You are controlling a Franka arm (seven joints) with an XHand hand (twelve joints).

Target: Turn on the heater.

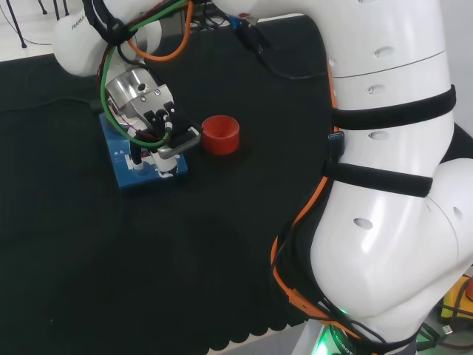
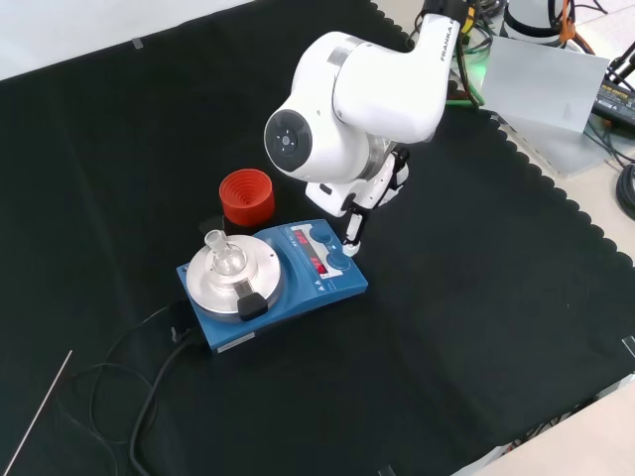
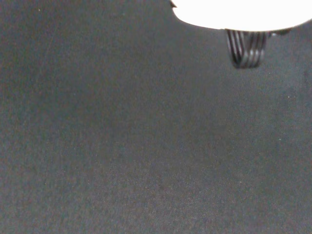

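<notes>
The heater is a blue, flat box lying on the black cloth near the middle of the front view, turned at a slant. A round silver plate tops its left part, with a small clear glass vessel standing on it. Its right part carries a panel with a lit red display and a knob. A black cable leaves its near left end.

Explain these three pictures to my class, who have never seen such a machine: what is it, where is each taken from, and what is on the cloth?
It is a white robot arm with a black and white hand. One camera looks over the arm from behind, one from the front, one from the wrist at the black cloth. On the cloth stand a blue heater with a round metal plate, a small clear glass flask on it, and a red ribbed cup. The hand holds nothing; one finger reaches down to the heater's front panel.
</notes>
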